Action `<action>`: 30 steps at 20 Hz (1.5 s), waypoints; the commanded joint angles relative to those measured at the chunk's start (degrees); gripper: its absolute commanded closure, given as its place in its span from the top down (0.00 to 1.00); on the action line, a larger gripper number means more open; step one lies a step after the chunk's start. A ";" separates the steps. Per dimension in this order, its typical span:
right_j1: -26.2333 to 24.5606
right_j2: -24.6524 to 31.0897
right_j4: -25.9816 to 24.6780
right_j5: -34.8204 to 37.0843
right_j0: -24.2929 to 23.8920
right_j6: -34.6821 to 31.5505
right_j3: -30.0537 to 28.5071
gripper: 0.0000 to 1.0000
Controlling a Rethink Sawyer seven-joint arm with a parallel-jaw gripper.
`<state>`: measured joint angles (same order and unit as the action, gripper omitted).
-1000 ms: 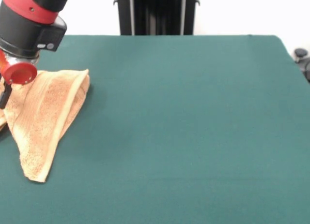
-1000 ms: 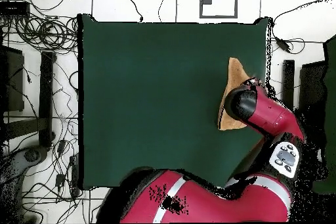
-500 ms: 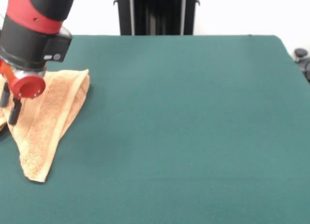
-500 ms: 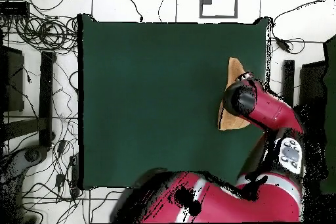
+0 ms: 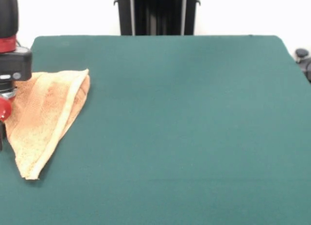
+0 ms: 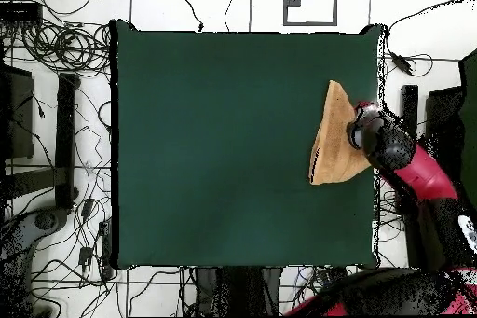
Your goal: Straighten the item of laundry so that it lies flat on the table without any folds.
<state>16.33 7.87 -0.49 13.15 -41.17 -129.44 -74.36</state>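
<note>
The orange-tan towel [image 5: 46, 113] lies folded into a long triangle near the left edge of the green table [image 5: 194, 118] in the front view. One woven band runs along its folded edge. In the overhead view the towel [image 6: 332, 142] sits by the table's [image 6: 214, 137] right edge. My gripper [image 5: 2, 130] shows only partly at the picture's left edge, over the towel's outer side. In the overhead view the gripper [image 6: 363, 133] hangs above the towel's right edge and hides part of it. The label does not show.
The robot's black pedestal [image 5: 156, 13] stands behind the table's far side. A black object [image 5: 304, 60] sits off the table's right corner. Cables [image 6: 56, 53] lie on the floor beside the table. The arm [image 6: 424, 179] reaches in from beyond the table's right edge.
The arm has swung outward toward the table's edge and now barely shows in the front view. The towel's outer side has been drawn with it, so the triangle is slightly wider and its near tip has shifted.
</note>
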 commanded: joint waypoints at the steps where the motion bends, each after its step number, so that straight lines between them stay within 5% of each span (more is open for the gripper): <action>1: -2.70 18.42 -4.47 14.22 -0.37 14.90 -6.03 1.00; 18: -7.30 28.32 -3.40 32.27 -6.39 18.00 -2.95 1.00; 30: -10.30 30.94 -6.44 35.14 -7.08 18.68 0.24 1.00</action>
<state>10.18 31.97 -4.20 40.29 -50.13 -129.41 -73.28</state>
